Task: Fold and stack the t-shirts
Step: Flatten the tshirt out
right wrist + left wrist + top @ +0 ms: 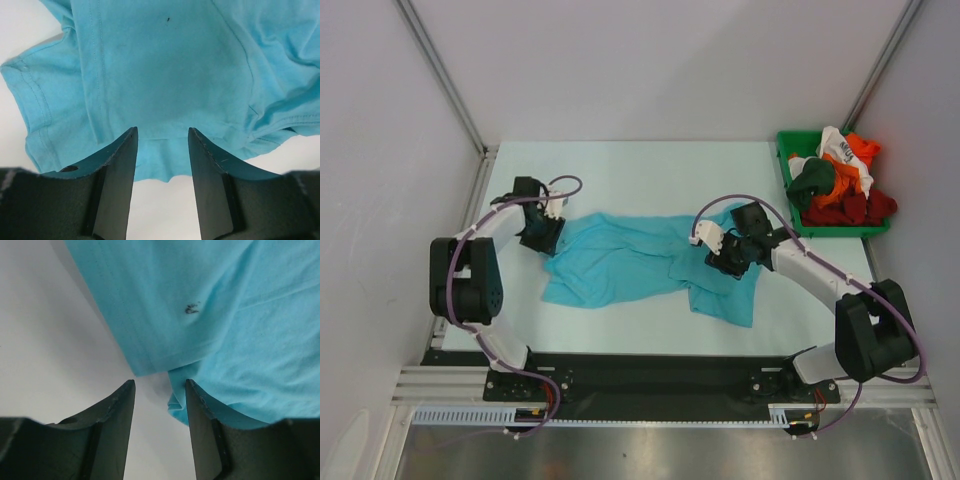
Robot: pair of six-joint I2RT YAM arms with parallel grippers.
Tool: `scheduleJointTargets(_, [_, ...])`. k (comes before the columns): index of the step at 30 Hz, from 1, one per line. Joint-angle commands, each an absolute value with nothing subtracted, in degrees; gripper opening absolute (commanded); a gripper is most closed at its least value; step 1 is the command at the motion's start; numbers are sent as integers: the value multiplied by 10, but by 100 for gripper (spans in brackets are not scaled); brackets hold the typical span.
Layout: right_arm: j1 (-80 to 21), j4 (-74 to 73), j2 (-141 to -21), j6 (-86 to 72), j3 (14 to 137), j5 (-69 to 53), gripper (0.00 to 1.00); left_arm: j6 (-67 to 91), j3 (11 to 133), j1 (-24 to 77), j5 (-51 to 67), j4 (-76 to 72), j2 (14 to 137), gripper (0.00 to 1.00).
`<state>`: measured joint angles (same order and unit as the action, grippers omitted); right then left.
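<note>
Top external: white table (640, 170) between pale walls (650, 60), turquoise t-shirt (630, 260) lying rumpled.

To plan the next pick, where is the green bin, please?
In the top view, the green bin sits at the table's far right corner, beyond the right gripper.

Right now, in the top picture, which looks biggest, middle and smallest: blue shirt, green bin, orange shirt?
1. Blue shirt, spread on the table.
2. Green bin.
3. Orange shirt, partly hidden in the bin.
</note>
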<state>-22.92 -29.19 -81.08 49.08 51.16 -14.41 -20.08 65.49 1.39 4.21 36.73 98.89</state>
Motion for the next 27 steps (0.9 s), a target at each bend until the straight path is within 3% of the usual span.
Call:
scheduleJointTargets(1, [-232, -300, -816, 487, 536, -149, 50, -154, 681, -17, 103, 378, 1004, 51])
scheduleJointTargets(16, [-240, -301, -840, 485, 552, -149, 51, -116, 701, -53, 141, 367, 1066, 49])
scheduleJointTargets(27, [-242, -293, -847, 483, 554, -153, 51, -118, 694, -69, 132, 374, 1020, 47])
